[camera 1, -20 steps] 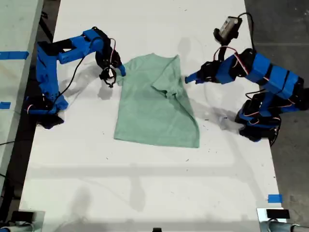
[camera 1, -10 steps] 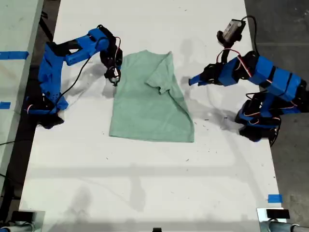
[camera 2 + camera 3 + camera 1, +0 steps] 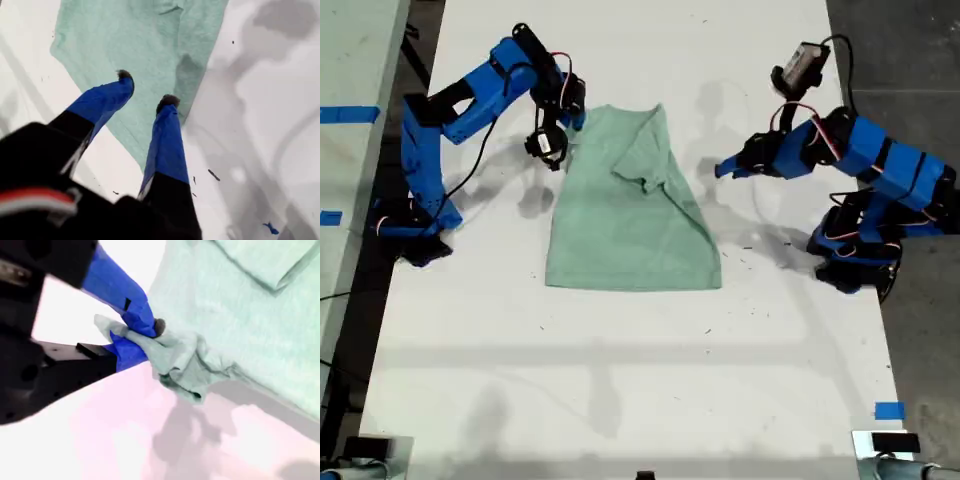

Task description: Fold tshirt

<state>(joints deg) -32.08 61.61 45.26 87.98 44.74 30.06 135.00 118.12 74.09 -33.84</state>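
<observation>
With its first gripper [image 3: 146, 87] spread empty beside the tshirt [image 3: 630, 210] on the table [image 3: 620, 400], the second gripper [image 3: 145, 332] pinches a bunched corner, which could slip free.

I've got a white tabletop [image 3: 620, 380] under everything; the tshirt [image 3: 630, 220] lies on it, partly folded, mid-tabletop; a scrap of blue tape [image 3: 889, 410] sits near the exterior view's lower right; both arm bases stand at the tabletop's edges.
</observation>
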